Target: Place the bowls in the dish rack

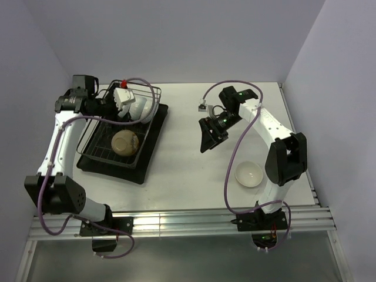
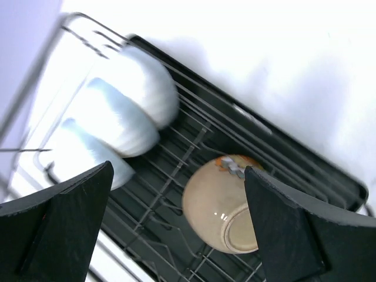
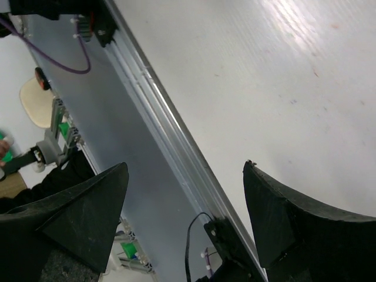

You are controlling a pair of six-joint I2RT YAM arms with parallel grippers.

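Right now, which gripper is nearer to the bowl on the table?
Right. Right gripper: left of and beyond the bowl. Left gripper: over the rack, far off.

Bright even light, blurred wrist close-ups

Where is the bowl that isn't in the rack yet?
In the top view, the loose white bowl sits open side up on the table, right side, close beside the right arm, away from the dish rack on the left.
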